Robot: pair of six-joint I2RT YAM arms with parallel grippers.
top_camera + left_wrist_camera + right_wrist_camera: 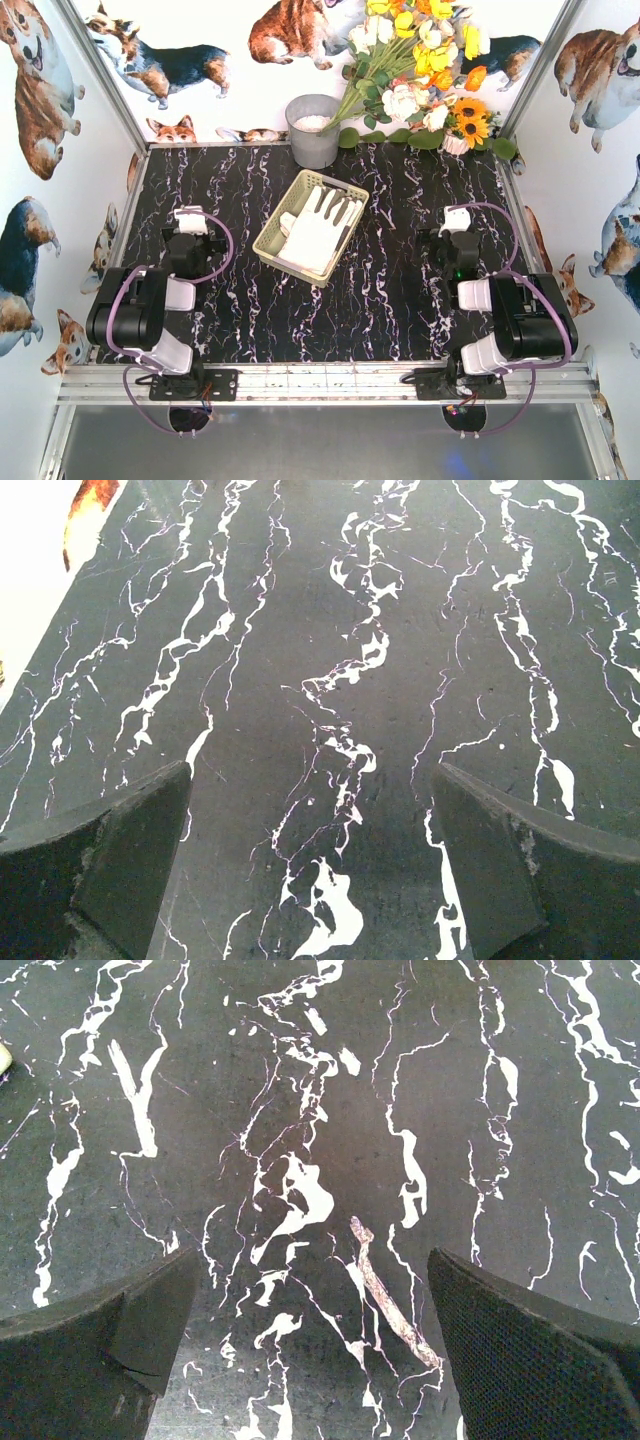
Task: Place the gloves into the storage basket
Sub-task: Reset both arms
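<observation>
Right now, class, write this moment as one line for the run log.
gloves: lying in storage basket | left gripper: open, empty | right gripper: open, empty | task: looks complete

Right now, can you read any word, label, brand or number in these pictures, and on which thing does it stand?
None: no text can be read.
The storage basket, the gloves, the grey bucket, the table and the corgi-print walls show no writing.
The wrist views show no writing either.
</observation>
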